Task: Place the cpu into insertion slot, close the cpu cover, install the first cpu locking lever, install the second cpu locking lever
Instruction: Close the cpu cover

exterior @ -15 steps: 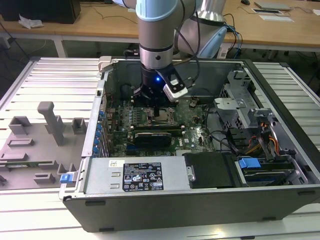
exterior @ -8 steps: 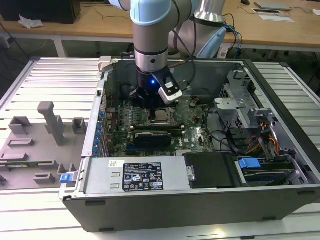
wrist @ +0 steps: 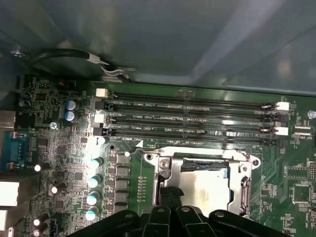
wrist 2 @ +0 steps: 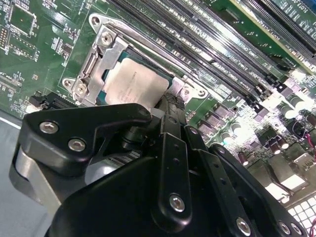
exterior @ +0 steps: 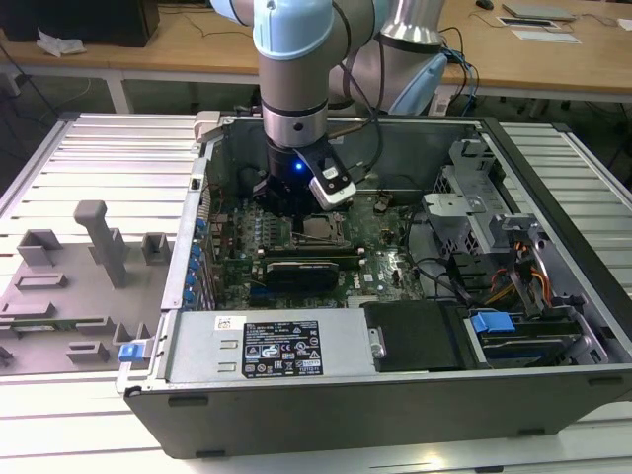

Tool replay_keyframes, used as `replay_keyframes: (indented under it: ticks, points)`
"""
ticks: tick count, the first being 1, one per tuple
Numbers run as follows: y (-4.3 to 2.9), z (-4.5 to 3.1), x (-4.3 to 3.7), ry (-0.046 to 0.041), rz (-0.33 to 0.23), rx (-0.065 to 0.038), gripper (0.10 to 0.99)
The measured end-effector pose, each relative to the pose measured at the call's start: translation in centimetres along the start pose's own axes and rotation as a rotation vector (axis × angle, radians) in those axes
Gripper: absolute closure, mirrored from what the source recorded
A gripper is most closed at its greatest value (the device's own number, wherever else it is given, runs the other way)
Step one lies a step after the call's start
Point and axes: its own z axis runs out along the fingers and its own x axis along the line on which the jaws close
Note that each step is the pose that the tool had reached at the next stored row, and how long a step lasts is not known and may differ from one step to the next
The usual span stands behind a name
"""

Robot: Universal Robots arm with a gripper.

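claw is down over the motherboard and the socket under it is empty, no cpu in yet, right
No, the insertion slot isn't empty: the second wrist view shows the cpu already seated in it. The claw is down over the motherboard, as you say.

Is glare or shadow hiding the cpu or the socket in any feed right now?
Second wrist view: the cpu face is evenly lit, no glare; washed-out highlights sit on the capacitors away from it. First wrist view: a bright reflection streaks the cpu face; the case wall has a pale highlight. Exterior view: the insertion slot glints in the shade beneath the arm.
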Motion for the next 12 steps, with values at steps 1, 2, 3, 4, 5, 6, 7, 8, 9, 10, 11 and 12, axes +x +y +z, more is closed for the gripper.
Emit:
replay_keyframes:
  ticks: [1,2,3,4,5,6,7,8,9,10,11,12]
  points:
    - [0.00,0.01,-0.01,-0.0001,0.000,0.000,0.980]
    - [0.00,0.01,-0.01,-0.0001,0.000,0.000,0.980]
    - [0.00,0.01,-0.01,-0.0002,0.000,0.000,0.980]
    - [0.01,-0.03,-0.02,-0.0004,0.000,0.000,0.980]
    - [0.02,-0.13,-0.03,-0.0010,0.000,-0.001,0.980]
    - [0.04,-0.57,-0.05,-0.0003,0.000,0.000,0.980]
    - [0.05,-0.71,-0.05,-0.0004,0.000,-0.001,0.980]
    - [0.04,-0.74,-0.06,-0.0005,-0.001,-0.004,0.980]
    - [0.04,-0.74,-0.06,-0.0012,0.000,-0.012,0.980]
    - [0.02,-0.74,-0.05,-0.0025,0.001,-0.031,0.980]
    - [-0.03,-0.74,-0.05,-0.0038,0.002,-0.052,0.980]
    - [-0.09,-0.71,-0.04,-0.0044,0.002,-0.061,0.980]
